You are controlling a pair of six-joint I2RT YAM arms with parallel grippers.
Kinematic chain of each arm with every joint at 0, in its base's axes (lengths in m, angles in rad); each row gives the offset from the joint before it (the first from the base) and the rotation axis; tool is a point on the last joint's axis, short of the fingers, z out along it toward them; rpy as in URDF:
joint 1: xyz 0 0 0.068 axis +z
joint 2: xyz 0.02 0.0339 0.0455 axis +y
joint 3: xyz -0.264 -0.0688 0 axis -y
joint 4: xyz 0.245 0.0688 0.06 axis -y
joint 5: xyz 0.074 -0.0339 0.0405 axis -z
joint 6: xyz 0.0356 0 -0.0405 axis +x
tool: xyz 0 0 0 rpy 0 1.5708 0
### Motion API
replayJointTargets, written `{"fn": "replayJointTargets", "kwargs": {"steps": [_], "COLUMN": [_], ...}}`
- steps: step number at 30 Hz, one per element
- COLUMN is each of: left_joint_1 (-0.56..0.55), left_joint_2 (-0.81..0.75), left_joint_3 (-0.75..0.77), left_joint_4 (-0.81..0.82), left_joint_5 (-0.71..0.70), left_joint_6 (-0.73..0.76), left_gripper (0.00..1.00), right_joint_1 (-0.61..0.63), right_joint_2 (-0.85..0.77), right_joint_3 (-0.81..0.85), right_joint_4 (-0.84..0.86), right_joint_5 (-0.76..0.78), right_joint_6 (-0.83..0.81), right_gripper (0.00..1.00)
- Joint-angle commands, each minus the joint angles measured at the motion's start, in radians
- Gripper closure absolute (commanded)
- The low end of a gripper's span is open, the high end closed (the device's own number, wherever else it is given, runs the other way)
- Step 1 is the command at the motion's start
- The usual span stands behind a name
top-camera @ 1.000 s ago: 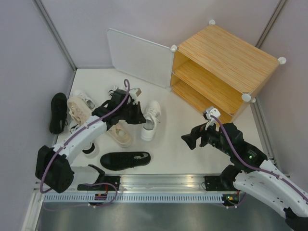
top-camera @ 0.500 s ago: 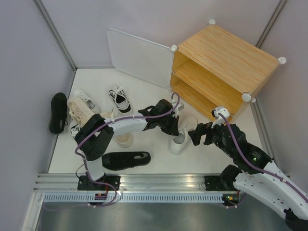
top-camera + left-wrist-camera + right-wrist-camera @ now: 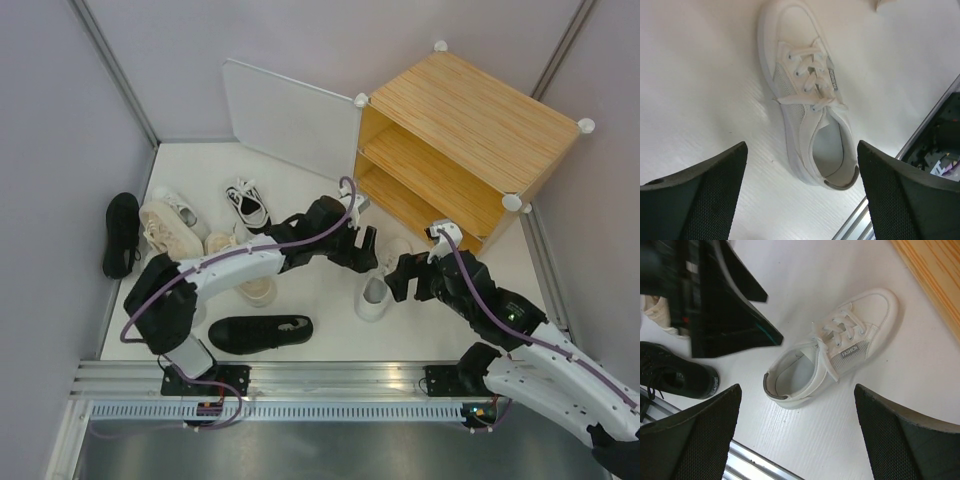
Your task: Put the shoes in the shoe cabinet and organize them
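The left pincer [image 3: 801, 150] and right pincer [image 3: 797, 390] are both hanging spread wide over one white sneaker [image 3: 810, 115]. It is lying on the tabletop [image 3: 335, 322] near the open front of the shoe cabinet [image 3: 470, 110]. A black shoe [image 3: 258, 332] and a cream shoe [image 3: 162, 228] are lying well to the left.

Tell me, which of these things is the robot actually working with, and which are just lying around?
Part of the job: white sneaker, black shoe, shoes piled at left, shoe cabinet.
Not part of it: metal rail, side walls.
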Motion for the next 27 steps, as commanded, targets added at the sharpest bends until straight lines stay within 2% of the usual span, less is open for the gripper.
{"fn": "replayJointTargets", "kwargs": {"steps": [1,5,7,10,17,21,27], "left_joint_1": [0.039,0.143,0.264,0.45,0.69,0.722,0.72], "left_joint_2": [-0.152,-0.264,-0.309,-0.387,-0.546,-0.638,-0.757], "left_joint_3": [0.015,0.058,0.095,0.134,0.082,-0.01,-0.21], "left_joint_4": [-0.057,-0.188,-0.32,-0.415,-0.498,-0.472,-0.38], "left_joint_5": [-0.114,-0.143,-0.131,-0.079,-0.186,-0.272,-0.371], "left_joint_6": [-0.012,-0.043,-0.064,-0.074,0.011,0.025,0.057], "left_gripper": [0.07,0.03,0.03,0.03,0.0,0.0,0.01], "right_joint_1": [0.003,0.003,0.003,0.005,0.012,0.078,0.188], "right_joint_2": [0.027,0.079,0.142,0.192,0.332,0.36,0.427], "right_joint_3": [0.036,0.041,0.069,0.084,0.079,0.056,0.059], "right_joint_4": [-0.013,-0.013,-0.043,-0.056,-0.054,-0.028,0.068], "right_joint_5": [0.017,-0.034,-0.071,-0.111,-0.154,-0.036,-0.045], "right_joint_6": [0.047,0.042,0.03,0.019,0.068,0.152,0.149], "right_gripper": [0.03,0.07,0.07,0.07,0.16,0.19,0.2]}}
